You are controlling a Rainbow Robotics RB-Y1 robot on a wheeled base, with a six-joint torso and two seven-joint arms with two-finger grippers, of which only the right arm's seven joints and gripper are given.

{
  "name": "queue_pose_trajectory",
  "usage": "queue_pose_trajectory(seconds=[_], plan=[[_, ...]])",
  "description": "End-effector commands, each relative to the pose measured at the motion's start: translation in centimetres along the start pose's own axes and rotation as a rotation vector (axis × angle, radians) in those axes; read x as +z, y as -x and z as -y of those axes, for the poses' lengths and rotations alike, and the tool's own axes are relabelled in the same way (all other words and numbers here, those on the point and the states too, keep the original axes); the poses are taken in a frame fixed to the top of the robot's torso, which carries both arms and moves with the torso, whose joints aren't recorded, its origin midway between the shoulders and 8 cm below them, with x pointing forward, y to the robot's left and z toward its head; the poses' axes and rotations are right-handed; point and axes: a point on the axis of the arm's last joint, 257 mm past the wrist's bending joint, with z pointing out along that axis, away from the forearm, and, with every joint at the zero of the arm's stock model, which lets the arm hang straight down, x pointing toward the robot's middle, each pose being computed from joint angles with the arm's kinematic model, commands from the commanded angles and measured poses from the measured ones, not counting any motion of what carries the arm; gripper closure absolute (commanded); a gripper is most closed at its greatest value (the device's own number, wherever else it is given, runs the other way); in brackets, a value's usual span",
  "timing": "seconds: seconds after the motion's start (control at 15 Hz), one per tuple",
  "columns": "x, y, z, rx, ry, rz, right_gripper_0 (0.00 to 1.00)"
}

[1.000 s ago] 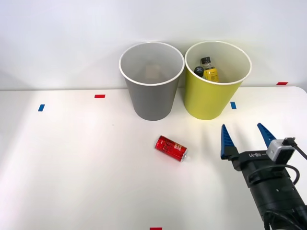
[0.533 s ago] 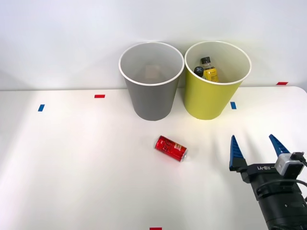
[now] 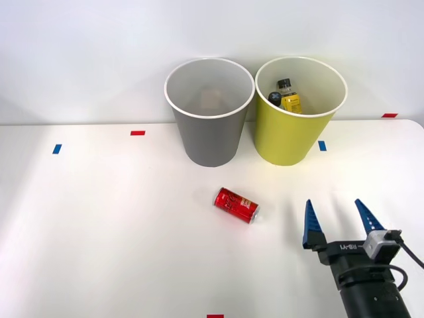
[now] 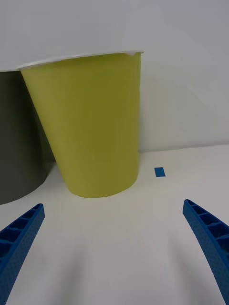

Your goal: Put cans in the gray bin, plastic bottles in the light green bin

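Right pincer [image 3: 338, 222] lower right of frame, fingers spread wide, nothing held, above the white surface [image 3: 99, 232]. Red can [image 3: 236, 205] on its side at centre, left of pincer. Beyond: gray bin [image 3: 209, 126] upper centre, green bin [image 3: 295, 129] touching it on the right, bottles [image 3: 286, 96] inside.

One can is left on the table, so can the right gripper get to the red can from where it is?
Probably yes. The right gripper is open and empty, and only bare table lies between it and the red can, which lies on its side apart from both bins.
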Motion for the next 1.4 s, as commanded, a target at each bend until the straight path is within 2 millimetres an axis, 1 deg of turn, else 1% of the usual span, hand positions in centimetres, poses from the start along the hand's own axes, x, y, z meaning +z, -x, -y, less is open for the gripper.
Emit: queue_pose_trajectory(seconds=[0.07,0.2,0.27,0.47,0.6,0.93,1.2,1.33,1.4], plan=[[-1.9,-0.7,-1.4,-0.031,0.057,-0.012,0.0],[-3.9,-1.0,-1.9,-0.082,0.081,-0.013,0.0],[-5.2,-1.2,-2.3,-0.107,0.097,-0.013,0.0],[-7.7,-1.9,-3.1,-0.159,0.125,-0.032,0.0],[-9.0,-2.5,-3.1,-0.169,0.12,-0.055,0.0],[-13.2,-4.6,-2.2,-0.16,0.049,-0.149,0.0],[-15.7,-5.3,-2.6,-0.148,0.024,-0.188,0.0],[-16.3,-5.1,-2.8,-0.163,0.023,-0.184,0.0],[-16.4,-5.1,-2.8,-0.203,0.022,-0.183,0.0]])
